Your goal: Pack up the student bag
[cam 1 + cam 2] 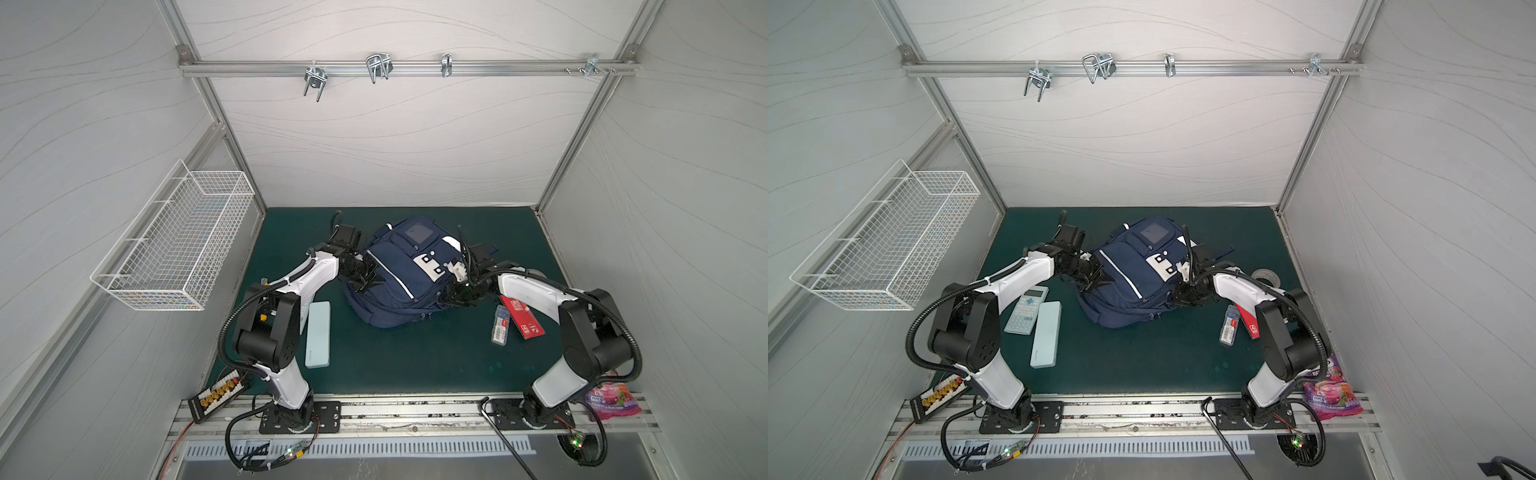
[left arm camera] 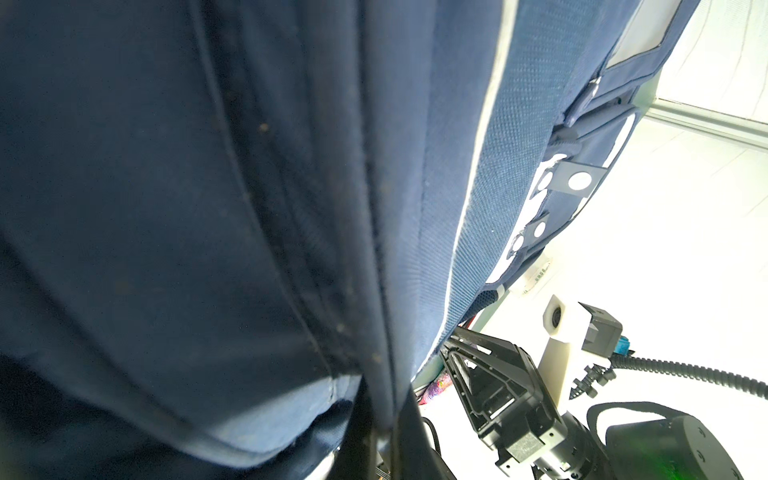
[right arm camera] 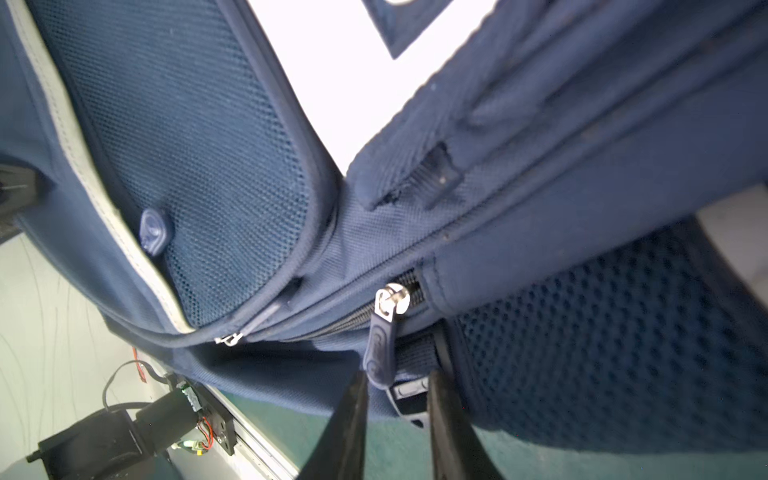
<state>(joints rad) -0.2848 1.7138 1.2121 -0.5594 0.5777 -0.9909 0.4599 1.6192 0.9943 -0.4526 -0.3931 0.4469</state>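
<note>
Where the student bag lies: student bag (image 1: 399,274) flat on green mat (image 1: 415,365), about mid-mat, front panel up, white patch with dark dots on top.
Bag detail: navy zipper pull (image 3: 380,349) hangs from a silver slider on the bag's right edge.
Left gripper: left gripper (image 1: 368,282) at bag's left edge, jaws closed; in the left wrist view a fold of bag fabric is pinched between them.
Right gripper: right gripper (image 3: 397,374) at bag's right edge, jaws narrowly apart. Dark fingers (image 3: 349,415) flank the pull's lower end. Pull not clamped; cannot tell if it touches a fingertip.
Left of bag: pale green case (image 1: 318,334) lies flat, near the bag, apart from it; calculator (image 1: 1027,311) just beside the case, on the side away from the bag.
Right of bag: clear small box (image 1: 500,324) and red pack (image 1: 521,318) side by side, red pack partly under the right arm.
Right of bag, farther back: tape roll (image 1: 1266,276), partly hidden by the arm.
Far right of bag: purple snack pouch (image 1: 1331,392) off the mat, by the right arm base.
Far left of bag: white wire basket (image 1: 174,241) on the side wall, well apart.
</note>
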